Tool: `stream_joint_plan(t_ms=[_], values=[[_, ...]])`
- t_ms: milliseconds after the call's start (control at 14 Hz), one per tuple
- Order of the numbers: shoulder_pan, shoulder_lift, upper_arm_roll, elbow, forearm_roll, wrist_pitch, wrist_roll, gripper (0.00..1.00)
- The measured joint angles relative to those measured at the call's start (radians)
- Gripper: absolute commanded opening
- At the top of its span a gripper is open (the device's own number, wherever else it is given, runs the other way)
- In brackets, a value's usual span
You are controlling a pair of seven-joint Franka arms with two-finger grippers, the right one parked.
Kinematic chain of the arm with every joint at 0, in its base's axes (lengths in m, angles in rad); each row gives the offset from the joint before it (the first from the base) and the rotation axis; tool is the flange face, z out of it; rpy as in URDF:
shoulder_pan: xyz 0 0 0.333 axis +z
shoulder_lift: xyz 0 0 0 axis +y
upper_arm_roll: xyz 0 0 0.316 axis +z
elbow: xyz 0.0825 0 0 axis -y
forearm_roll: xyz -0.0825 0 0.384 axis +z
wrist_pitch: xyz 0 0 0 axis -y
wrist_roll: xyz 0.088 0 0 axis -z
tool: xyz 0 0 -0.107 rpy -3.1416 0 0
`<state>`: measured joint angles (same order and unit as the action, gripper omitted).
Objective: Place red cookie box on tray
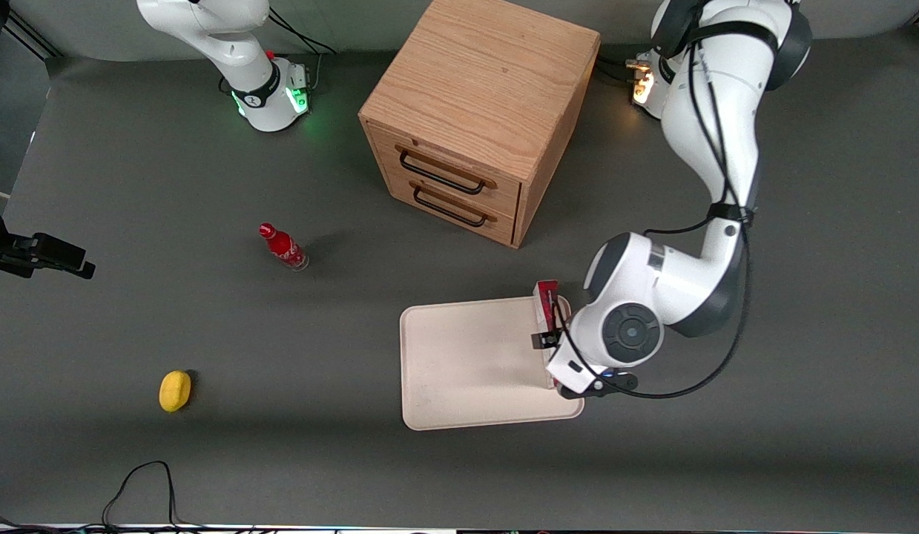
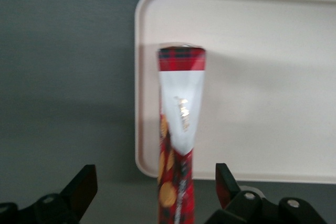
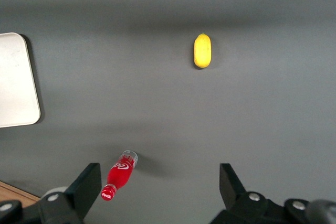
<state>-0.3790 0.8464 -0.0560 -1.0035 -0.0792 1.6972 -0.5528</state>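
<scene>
Grey tabletop [image 1: 207, 334] carries few things, one of each kind. Going from the parked arm's end toward the working arm's: one yellow lemon [image 1: 175, 390] lies nearest the front camera, one small red bottle [image 1: 283, 247] stands farther from the camera, and one wooden cabinet [image 1: 479, 111] with two drawers, each with a dark handle, sits farther still. Nearer the camera than the cabinet lies one cream-white tray [image 1: 466, 356].

One red cookie box [image 1: 546, 302] stands on its thin edge over the tray's edge toward the working arm's end. Its long axis runs along that edge, one end pointing toward the cabinet and the other toward the camera. In the left wrist view the red cookie box [image 2: 180, 129] shows its narrow red and white side, just within the tray [image 2: 262, 77] rim.

The claw [image 1: 549, 337] is above the box. Its fingers [image 2: 81, 187] stand wide open on both sides of the box, not touching it.
</scene>
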Motion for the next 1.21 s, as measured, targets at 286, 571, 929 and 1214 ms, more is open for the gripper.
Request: stream_joint_plan(t_ms=[286,571,929,1214], values=[[0.053,-0.179,0.0,-0.022,0.0,-0.136,0.025,1.0],[0.127,-0.445,0.006,-0.249,0.003,-0.171,0.078,1.0],[0.254,-0.734,0.043,-0.555,0.044,-0.172,0.268,1.0],[0.269,-0.848,0.173,-0.667,0.159,-0.187,0.443,1.0]])
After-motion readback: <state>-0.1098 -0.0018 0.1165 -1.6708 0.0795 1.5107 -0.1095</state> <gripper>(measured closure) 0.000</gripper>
